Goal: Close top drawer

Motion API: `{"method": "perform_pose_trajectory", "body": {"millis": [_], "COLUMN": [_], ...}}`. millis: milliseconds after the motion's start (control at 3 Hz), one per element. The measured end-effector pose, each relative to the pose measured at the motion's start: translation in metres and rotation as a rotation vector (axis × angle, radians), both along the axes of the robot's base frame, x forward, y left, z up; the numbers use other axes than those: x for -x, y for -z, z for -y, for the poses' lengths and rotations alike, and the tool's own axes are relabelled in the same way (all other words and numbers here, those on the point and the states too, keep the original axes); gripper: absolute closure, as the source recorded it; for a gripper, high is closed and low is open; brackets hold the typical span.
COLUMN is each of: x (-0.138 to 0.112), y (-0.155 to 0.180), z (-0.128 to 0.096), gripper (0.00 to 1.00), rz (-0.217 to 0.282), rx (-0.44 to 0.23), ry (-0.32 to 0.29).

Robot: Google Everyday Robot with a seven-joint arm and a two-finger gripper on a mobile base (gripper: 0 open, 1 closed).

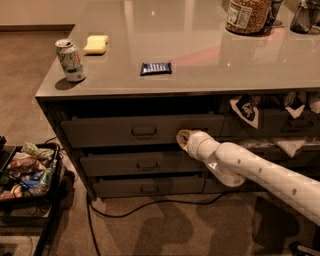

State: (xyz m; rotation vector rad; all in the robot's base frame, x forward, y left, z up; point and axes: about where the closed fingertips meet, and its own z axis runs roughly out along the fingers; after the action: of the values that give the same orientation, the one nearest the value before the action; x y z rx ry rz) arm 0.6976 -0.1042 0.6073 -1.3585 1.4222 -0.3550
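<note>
The top drawer [110, 132] is the uppermost of three dark-grey drawers under the grey countertop [200, 45]. It has a small metal loop handle [144, 132] at its centre. Its front stands slightly out, with a dark gap above it. My gripper [182, 140], at the end of the white arm [260, 172], is at the right part of this drawer's front, to the right of the handle, and appears to touch it.
Two slimmer drawers [145, 166] sit below. On the counter are a green can [70, 60], a yellow sponge [96, 44], a blue packet [155, 68] and a jar [247, 15]. White rags [245, 110] hang from the right drawers. A bin of clutter [27, 170] and a cable [150, 212] are on the floor.
</note>
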Motion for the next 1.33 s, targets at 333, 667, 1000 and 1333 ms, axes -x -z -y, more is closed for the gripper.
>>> {"method": "perform_pose_trajectory", "body": {"millis": [333,667,1000,1333], "x": [0.0,0.008,0.031,0.061], "y": [0.0,-0.003,-0.018,-0.026], "z": [0.0,-0.005,-0.004,-0.004], "gripper": [1.0,1.0,1.0,1.0], "rz": [0.0,-0.027,-0.044,-0.045], "rx": [0.0,0.003,0.006,-0.004], "ry": [0.0,-0.067,-0.187,-0.259]}}
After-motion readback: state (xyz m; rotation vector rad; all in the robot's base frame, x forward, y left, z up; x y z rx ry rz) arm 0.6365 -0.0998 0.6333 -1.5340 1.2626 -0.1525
